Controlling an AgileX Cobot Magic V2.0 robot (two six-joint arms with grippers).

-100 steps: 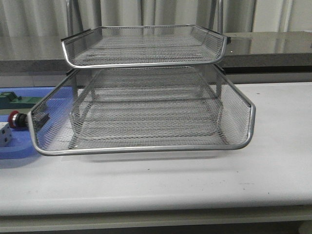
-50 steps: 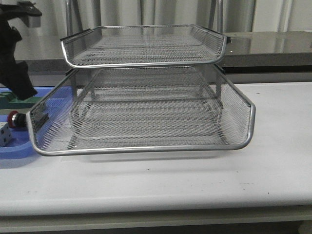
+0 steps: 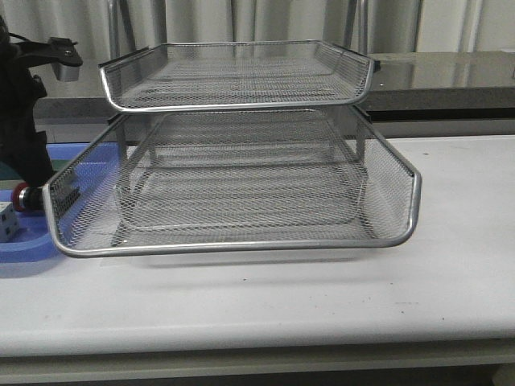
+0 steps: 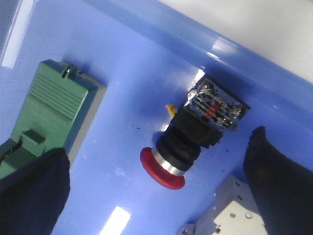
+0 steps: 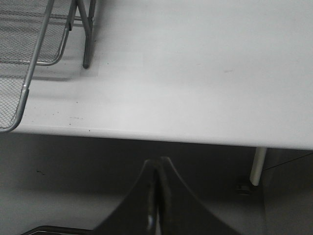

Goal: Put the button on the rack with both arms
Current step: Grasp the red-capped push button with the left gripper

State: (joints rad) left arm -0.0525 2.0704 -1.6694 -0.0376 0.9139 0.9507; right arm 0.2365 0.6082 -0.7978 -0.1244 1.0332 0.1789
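Observation:
The button [image 4: 190, 142] lies on its side in the blue tray [image 4: 127, 88], red cap towards the camera in the left wrist view; in the front view its red cap [image 3: 19, 198] peeks out at the far left. My left gripper [image 4: 156, 186] is open, its black fingers [image 4: 279, 181] wide apart on either side of the button, above it. In the front view the left arm [image 3: 20, 121] hangs over the tray. The wire-mesh rack [image 3: 241, 161] stands mid-table. My right gripper [image 5: 157, 196] is shut and empty, higher than the table and out past its front edge, out of the front view.
A green block [image 4: 51, 112] and a white cube [image 4: 230, 210] lie in the blue tray beside the button. The rack's lower tray [image 5: 19, 73] and a thin leg [image 5: 87, 39] show in the right wrist view. The white table [image 3: 451, 265] extends right of the rack.
My left arm has come into the front view from the upper left and moved down over the blue tray, above the button. The rack and button have not moved.

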